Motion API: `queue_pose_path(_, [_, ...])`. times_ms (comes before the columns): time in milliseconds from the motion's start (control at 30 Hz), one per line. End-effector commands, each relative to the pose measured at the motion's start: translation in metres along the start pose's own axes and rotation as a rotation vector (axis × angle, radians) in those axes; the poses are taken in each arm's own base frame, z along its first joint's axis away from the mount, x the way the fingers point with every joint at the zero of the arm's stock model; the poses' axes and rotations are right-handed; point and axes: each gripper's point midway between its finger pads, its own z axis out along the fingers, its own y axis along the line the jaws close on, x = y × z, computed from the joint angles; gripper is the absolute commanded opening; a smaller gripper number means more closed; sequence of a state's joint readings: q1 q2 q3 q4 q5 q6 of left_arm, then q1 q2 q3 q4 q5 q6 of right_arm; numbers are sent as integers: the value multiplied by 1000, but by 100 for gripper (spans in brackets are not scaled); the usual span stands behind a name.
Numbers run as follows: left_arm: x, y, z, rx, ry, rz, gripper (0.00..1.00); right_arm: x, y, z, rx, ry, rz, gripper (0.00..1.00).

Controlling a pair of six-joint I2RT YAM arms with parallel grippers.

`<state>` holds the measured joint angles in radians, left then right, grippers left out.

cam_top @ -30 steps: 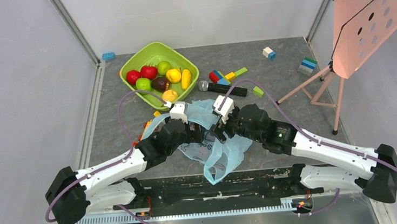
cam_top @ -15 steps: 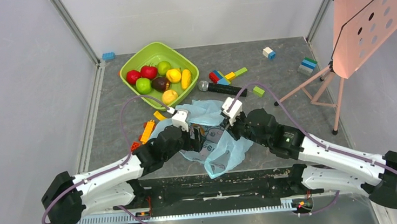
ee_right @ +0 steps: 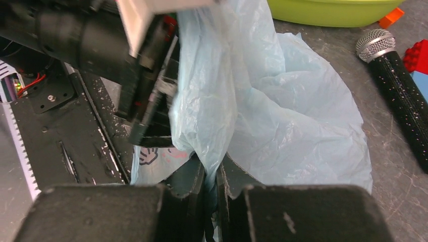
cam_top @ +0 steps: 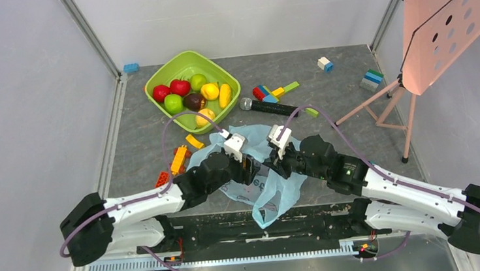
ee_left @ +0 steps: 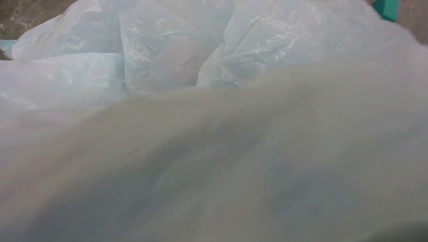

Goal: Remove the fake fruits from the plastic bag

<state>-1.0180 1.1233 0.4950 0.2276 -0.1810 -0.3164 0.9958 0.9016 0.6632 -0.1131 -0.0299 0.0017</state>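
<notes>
The light-blue plastic bag [cam_top: 270, 192] lies crumpled on the grey table between my two grippers, one end hanging over the near edge. My right gripper [ee_right: 211, 174] is shut on a bunched fold of the bag [ee_right: 282, 116]; from above it [cam_top: 274, 166] sits at the bag's right side. My left gripper [cam_top: 248, 167] is pushed in at the bag's left side. Bag film [ee_left: 151, 50] covers the left wrist view and hides the fingers. Several fake fruits [cam_top: 192, 94] lie in the lime-green bowl [cam_top: 166, 68]. No fruit shows in the bag.
A black microphone [cam_top: 268, 107] lies just beyond the bag, with colourful blocks [cam_top: 272, 93] behind it. Orange blocks [cam_top: 177, 159] sit left of the bag. More blocks [cam_top: 371, 79] and a pink music stand [cam_top: 437, 20] stand at the right.
My right gripper has closed on a fold of the bag. Both grippers have shifted nearer and closer together, the bag gathering between them. The left jaws have narrowed.
</notes>
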Motion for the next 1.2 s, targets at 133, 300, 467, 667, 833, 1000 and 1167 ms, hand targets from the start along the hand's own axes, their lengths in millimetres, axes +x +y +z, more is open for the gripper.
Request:
queue_pose_path(133, [-6, 15, 38, -120, -41, 37, 70, -13, 13, 2, -67, -52, 27, 9])
queue_pose_path(300, [-3, 35, 44, -240, -37, 36, 73, -5, 14, 2, -69, -41, 35, 9])
queue_pose_path(467, [-9, 45, 40, -298, -56, 48, 80, 3, 15, 2, -73, -27, 37, 9])
queue_pose_path(667, [0, 65, 36, -393, -35, 62, 87, 5, 18, 2, -91, -28, 42, 9])
queue_pose_path(833, [12, 74, 40, -446, 0, 72, 93, 7, 22, 2, -114, -26, 45, 8])
queue_pose_path(1000, [24, 80, 50, -487, 53, 78, 97, 9, 24, 2, -124, -25, 52, 8])
queue_pose_path(1167, [36, 88, 56, -529, 106, 56, 99, 11, 25, 1, -126, -24, 58, 8])
